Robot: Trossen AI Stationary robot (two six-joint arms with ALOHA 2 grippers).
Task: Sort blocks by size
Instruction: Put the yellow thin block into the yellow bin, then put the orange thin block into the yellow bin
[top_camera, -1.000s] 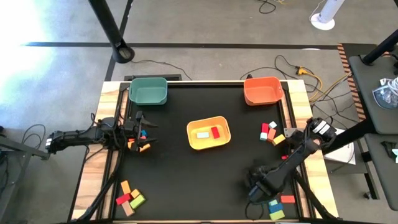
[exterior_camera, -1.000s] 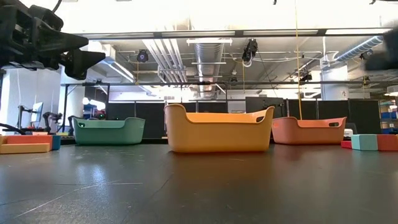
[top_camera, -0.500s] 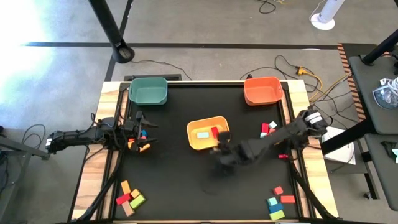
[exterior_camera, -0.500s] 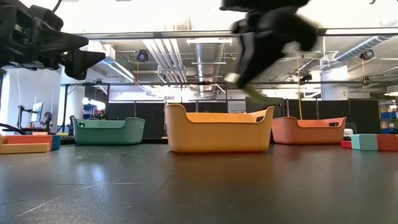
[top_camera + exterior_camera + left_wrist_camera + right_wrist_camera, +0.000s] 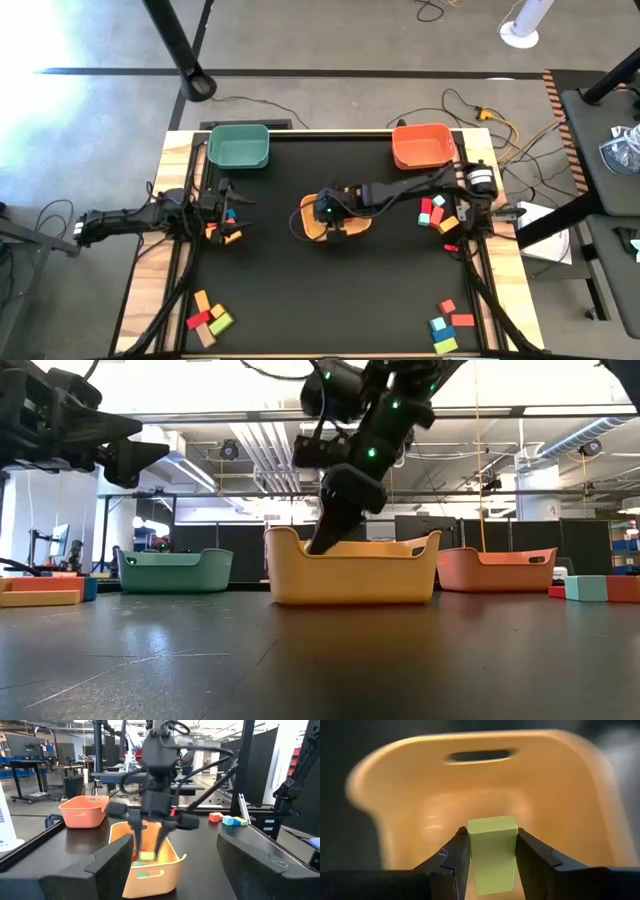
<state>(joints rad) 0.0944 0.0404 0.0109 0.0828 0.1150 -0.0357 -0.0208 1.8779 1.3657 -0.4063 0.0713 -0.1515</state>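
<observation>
Your right gripper [image 5: 490, 851] is squeezing a green block [image 5: 492, 851] between its two fingers, and the block hangs inside the yellow bin [image 5: 310, 228] in the middle of the table [image 5: 290, 300]. In the low view the gripper [image 5: 322, 542] dips just past the bin's rim [image 5: 350, 550]. From the left wrist view you can see the green block [image 5: 146, 855] held over another pale block [image 5: 144, 874] lying on the bin's floor.

More blocks sit in groups: some by the right edge [image 5: 436, 213], some at the near right corner [image 5: 448, 326], and some at the near left corner [image 5: 208, 318].

The green bin [image 5: 238, 146] is at the far left and the orange bin [image 5: 422, 146] at the far right.

Your left gripper [image 5: 228, 212] waits at the left side, above a few blocks, and its fingers are spread apart with nothing in them.
</observation>
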